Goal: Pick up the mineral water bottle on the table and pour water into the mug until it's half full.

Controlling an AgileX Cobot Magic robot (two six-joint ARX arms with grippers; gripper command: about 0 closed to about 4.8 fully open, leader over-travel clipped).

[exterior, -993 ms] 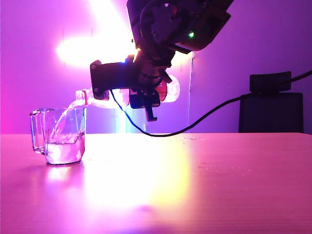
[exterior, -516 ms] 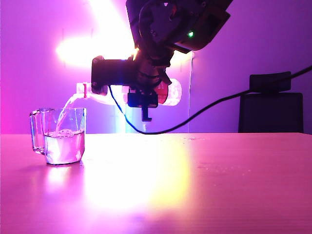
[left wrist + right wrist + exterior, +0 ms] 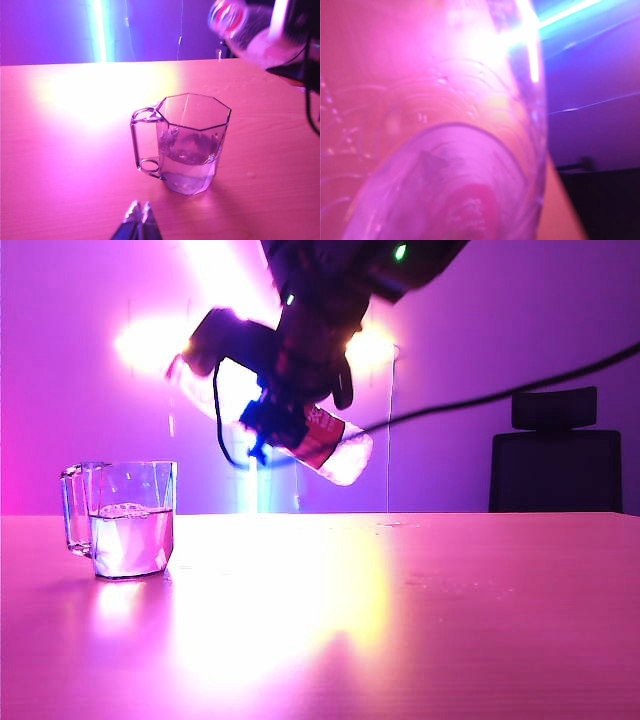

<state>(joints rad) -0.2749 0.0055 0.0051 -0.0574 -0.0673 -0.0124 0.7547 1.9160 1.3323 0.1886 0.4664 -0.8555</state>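
A: Where's the bottle [image 3: 325, 440]?
B: Above and right of the mug [image 3: 125, 520], tilted, clamped mid-body by the right end effector [image 3: 290, 410]. Thin plastic, likely slippery; squeeze gently.
A: Left end effector [image 3: 138, 214]?
B: Fingertips together, empty, near the mug on the bench [image 3: 450, 620].

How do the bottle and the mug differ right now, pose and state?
Pose: the mineral water bottle hangs tilted in the air, neck end up toward the left of the exterior view; the mug stands upright on the table.
Support: the right gripper has its jaws closed on the bottle; nothing touches the mug, and the left gripper sits shut short of it.
Look: the bottle bears a red label; the mug is plain and faceted.
Shared: both are clear.
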